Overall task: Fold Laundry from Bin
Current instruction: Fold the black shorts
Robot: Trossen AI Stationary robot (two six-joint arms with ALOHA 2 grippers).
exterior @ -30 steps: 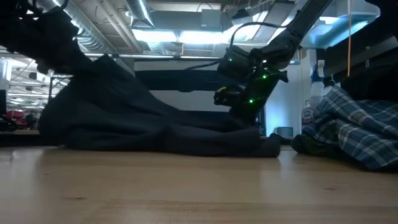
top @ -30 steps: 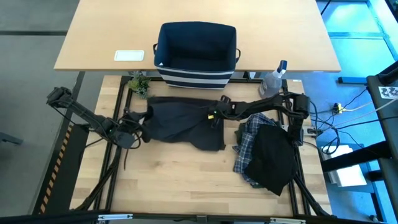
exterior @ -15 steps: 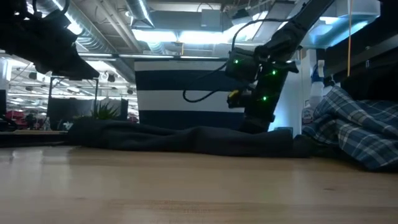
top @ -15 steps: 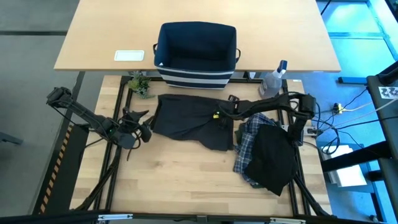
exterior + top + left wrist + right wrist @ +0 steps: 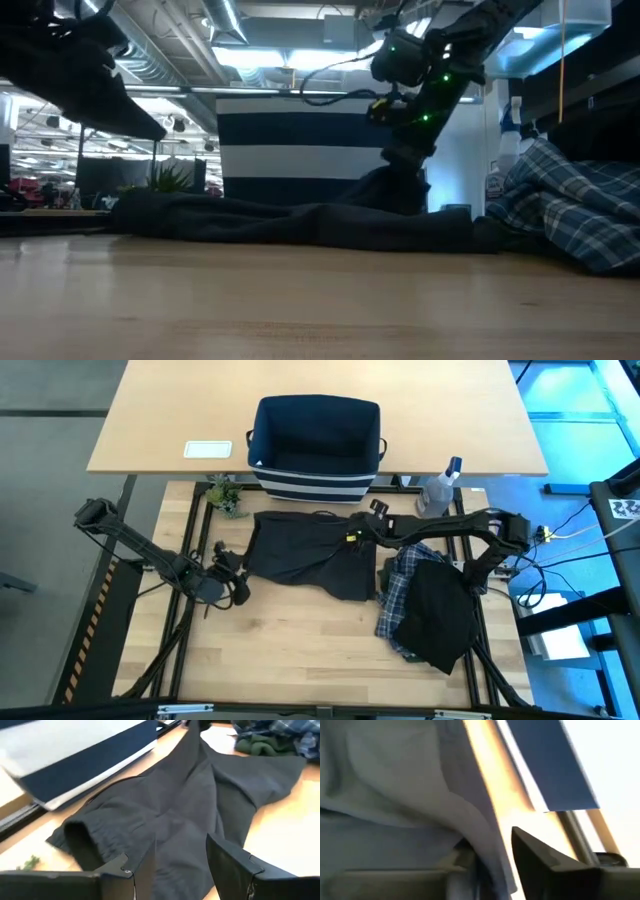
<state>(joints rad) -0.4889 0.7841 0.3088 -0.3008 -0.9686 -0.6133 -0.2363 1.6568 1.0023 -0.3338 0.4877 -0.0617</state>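
A dark grey garment (image 5: pixel 310 555) lies spread on the table in front of the navy striped bin (image 5: pixel 315 440), which looks empty from above. My right gripper (image 5: pixel 352 538) hangs over the garment's far right part and is partly open around a raised peak of its cloth (image 5: pixel 385 190). My left gripper (image 5: pixel 236 566) stands open just off the garment's left end, whose cuff (image 5: pixel 80 835) lies flat ahead of the fingers. A blue-and-white plaid shirt (image 5: pixel 398 588) lies heaped at the right with a black garment (image 5: pixel 435 615) on top. My right gripper has a fold of the dark grey garment (image 5: pixel 487 845) between its two fingers, near the garment's far right part. The fingers come from above, slanting down. The cloth rises in a tent to the fingers, and the rest of the garment lies on the table.
A clear spray bottle (image 5: pixel 440 485) stands to the right of the bin, and a small green plant (image 5: pixel 225 495) to its left. A white card (image 5: pixel 208 449) lies on the far table. Bare wood shows along the near edge.
The garment's left end, raised at my left gripper a second ago, has come away from it and dropped flat. The whole garment has slid a little toward the table's right. My right gripper has risen, drawing the cloth under it up into a peak.
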